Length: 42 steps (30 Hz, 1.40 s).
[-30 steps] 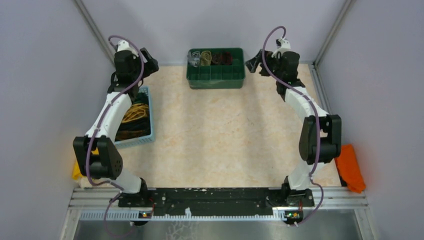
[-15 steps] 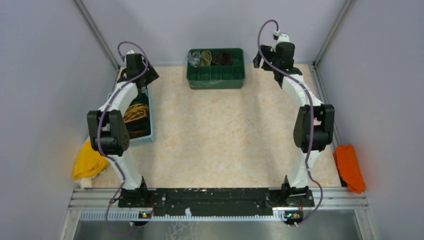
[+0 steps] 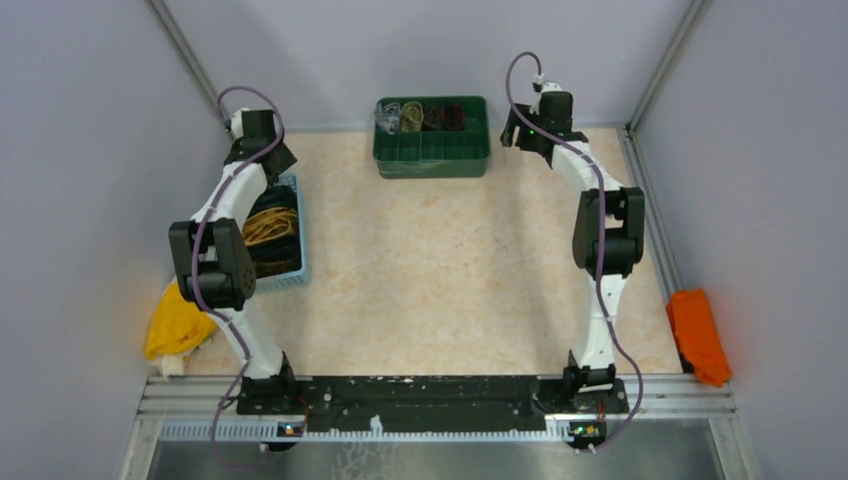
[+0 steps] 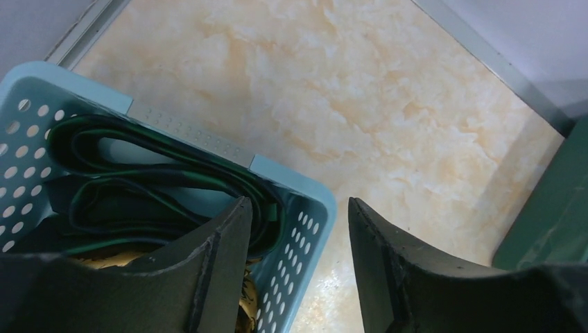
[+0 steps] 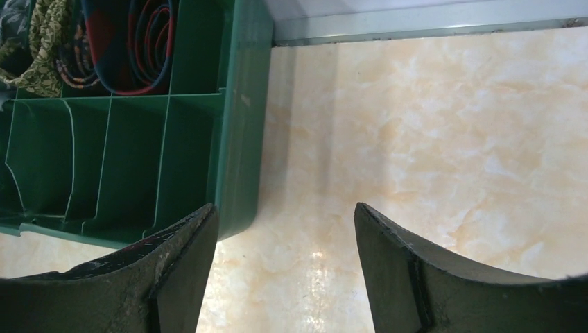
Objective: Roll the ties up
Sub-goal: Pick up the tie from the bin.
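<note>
1. By the near corners of the desk (image 3: 440,280) lie a yellow cloth (image 3: 178,325) on the left and an orange cloth (image 3: 698,335) on the right.
2. Farther back on the left, a light-blue basket (image 4: 291,173) holds a loose dark green tie (image 4: 173,170) and a mustard-yellow tie (image 3: 268,226).
3. The left gripper (image 4: 298,208) hangs spread and empty over the basket's far corner.
4. The right gripper (image 5: 284,208), also spread and empty, hovers just beside the green divided bin (image 5: 239,125).
5. Rolled ties (image 5: 132,41) sit in the bin's far compartments.

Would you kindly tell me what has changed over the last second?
The left arm and right arm swung their elbows inward and forward, the left uncovering the yellow cloth. Nothing was gripped or released: the left gripper and right gripper are open, empty. The green bin, blue basket and orange cloth stayed put.
</note>
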Motion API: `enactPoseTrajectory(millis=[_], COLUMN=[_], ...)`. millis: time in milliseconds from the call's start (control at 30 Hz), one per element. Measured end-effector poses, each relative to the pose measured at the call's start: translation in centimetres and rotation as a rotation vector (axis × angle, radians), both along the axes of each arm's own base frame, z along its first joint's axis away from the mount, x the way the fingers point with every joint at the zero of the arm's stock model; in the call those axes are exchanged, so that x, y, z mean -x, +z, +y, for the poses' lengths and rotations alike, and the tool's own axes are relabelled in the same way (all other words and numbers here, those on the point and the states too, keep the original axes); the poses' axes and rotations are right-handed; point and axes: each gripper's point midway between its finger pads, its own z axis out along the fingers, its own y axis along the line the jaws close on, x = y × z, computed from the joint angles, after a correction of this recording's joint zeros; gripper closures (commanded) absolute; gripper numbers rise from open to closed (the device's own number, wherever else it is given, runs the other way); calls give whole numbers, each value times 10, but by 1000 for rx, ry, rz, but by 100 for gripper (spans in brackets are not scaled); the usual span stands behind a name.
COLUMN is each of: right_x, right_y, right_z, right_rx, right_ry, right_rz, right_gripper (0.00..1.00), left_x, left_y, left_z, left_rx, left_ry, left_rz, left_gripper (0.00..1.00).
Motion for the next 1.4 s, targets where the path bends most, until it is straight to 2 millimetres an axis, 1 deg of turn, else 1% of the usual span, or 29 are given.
enactPoseTrajectory(millis=[67,167,300,567,733,867,967,1000,1100,1167,1233,1400], right_x=[3,3,3,4,3,3,3,3,3,3,3,3], right_y=[-6,-5,-3,-2,0,1,3,4,6,6,7,11], right_z=[2,5,6,8,10,13,16,17,20,21,23,27], right_rx=[-7,-20,-25,-35,-49,-65,-79,-84,-101,-108,-118,-135], right_ry=[9,19,26,31,38,43,51,53,62,67,74,86], right_rz=[23,23,19,21,19,18,15,13,9,10,9,-1], right_gripper=[30,30,30,31,33,35,37,40,43,44,45,49], left_x=[3,7,14,26,30,30,28,26,20,18,15,7], left_y=[-3,-8,-21,-65,-80,-92,-102,-104,-109,-111,-113,-117], left_z=[1,2,4,2,5,9,13,13,11,10,10,9], left_rx=[-3,-8,-12,-19,-30,-29,-15,-8,5,10,14,35], left_ry=[3,10,18,-8,-21,-31,-36,-43,-65,-73,-85,-109], left_rz=[14,32,82,222,271,299,314,314,312,312,312,314], left_gripper=[40,40,40,38,38,40,46,48,63,78,100,100])
